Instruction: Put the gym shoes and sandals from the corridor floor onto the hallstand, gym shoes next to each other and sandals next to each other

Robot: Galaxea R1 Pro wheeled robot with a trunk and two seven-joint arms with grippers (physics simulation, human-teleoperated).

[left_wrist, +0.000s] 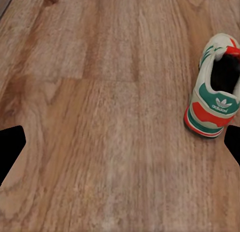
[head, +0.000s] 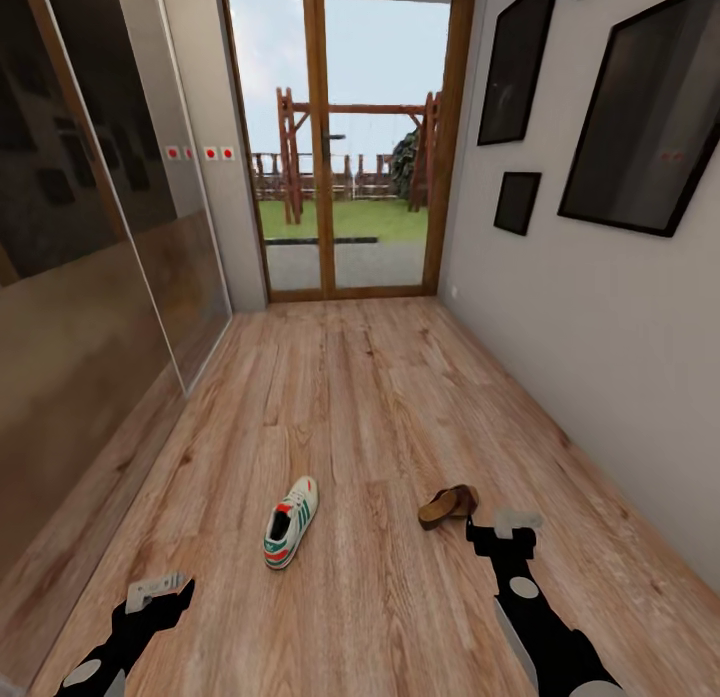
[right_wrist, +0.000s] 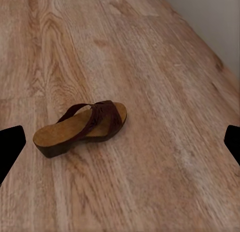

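Left gripper [head: 160, 587] held low at 7 o'clock, fingers spread, nothing gripped, right gripper [head: 505, 529] at 5 o'clock, likewise spread and empty, one gym shoe [head: 290, 522] seen upright on corridor floor [head: 350, 397] between them, one sandal [head: 447, 505] just beyond right gripper, glass door [head: 345, 137] at 12 o'clock.
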